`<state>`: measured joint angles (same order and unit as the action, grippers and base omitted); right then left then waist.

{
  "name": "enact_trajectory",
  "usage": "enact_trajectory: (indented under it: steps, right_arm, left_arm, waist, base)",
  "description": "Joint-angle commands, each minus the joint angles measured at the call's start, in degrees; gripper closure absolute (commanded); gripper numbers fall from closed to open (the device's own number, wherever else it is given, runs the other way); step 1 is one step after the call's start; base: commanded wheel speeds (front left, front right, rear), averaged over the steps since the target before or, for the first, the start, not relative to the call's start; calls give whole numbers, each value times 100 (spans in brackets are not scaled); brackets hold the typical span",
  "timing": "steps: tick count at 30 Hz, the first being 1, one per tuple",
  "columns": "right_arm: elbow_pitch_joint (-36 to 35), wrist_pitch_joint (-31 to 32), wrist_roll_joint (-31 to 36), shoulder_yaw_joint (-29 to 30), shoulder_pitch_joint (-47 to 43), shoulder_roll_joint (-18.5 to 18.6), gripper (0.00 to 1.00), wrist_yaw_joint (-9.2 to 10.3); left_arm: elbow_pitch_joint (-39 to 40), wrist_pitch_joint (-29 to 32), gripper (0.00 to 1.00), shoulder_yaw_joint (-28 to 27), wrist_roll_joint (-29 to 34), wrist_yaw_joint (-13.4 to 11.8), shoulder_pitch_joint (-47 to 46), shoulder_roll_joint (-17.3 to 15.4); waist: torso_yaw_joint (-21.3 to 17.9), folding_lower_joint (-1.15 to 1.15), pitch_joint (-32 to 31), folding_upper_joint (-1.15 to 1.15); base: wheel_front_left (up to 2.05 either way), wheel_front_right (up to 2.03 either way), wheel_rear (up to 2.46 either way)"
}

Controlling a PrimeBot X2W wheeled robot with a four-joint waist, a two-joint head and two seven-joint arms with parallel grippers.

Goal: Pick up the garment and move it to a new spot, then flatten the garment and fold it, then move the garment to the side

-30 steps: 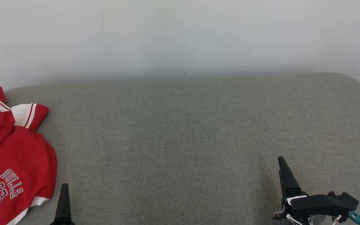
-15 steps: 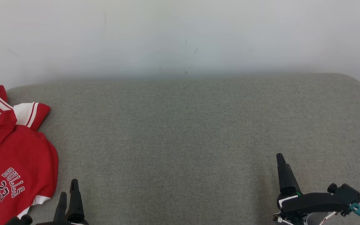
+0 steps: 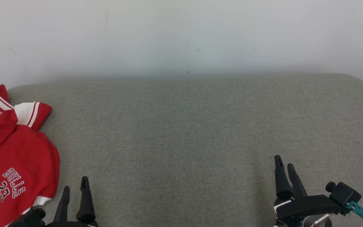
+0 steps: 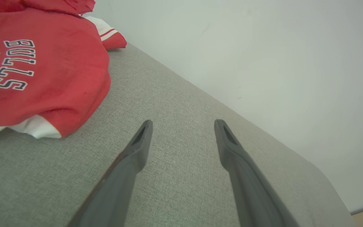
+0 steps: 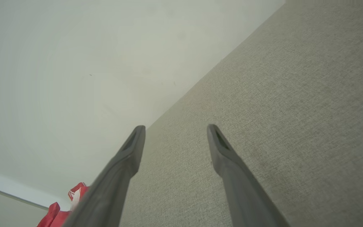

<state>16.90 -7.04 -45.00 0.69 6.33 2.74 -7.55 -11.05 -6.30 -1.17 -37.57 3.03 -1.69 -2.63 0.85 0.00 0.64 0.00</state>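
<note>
At the far left of the grey woven-fabric surface (image 3: pixel 184 132) lies the crumpled red-and-white jersey garment (image 3: pixel 14 157), lettering up. Left hand (image 3: pixel 75 183) near its hem, fingers spread, holding nothing. Right hand (image 3: pixel 283 160) well apart at lower right, likewise spread, empty

L gripper (image 3: pixel 75 184) & R gripper (image 3: pixel 283 160) both spread wide, empty, pointing fwd.

The jersey (image 3: pixel 17 151) is red and carries the word "BULLS" in dark letters with white outlines, and just below that word the number "23" in the same lettering. In the left wrist view the word stands sideways, the number cut off at the edge.
</note>
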Motion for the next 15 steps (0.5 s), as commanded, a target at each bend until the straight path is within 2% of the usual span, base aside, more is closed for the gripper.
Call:
enact_trajectory:
  steps: [1, 15]
  right_arm:
    - [-31, -44, 178, -9, 70, 8, 0, 6]
    - [189, -253, 1043, 84, 23, 10, 0, 7]
  left_arm:
    - [94, -55, 0, 11, 180, -15, -89, -40]
    - [31, -285, 0, 315, 1268, -96, 0, -143]
  waist:
    - [2, 0, 1, 0]
    - [22, 0, -45, 0]
  base:
    - [0, 0, 0]
    - [0, 0, 0]
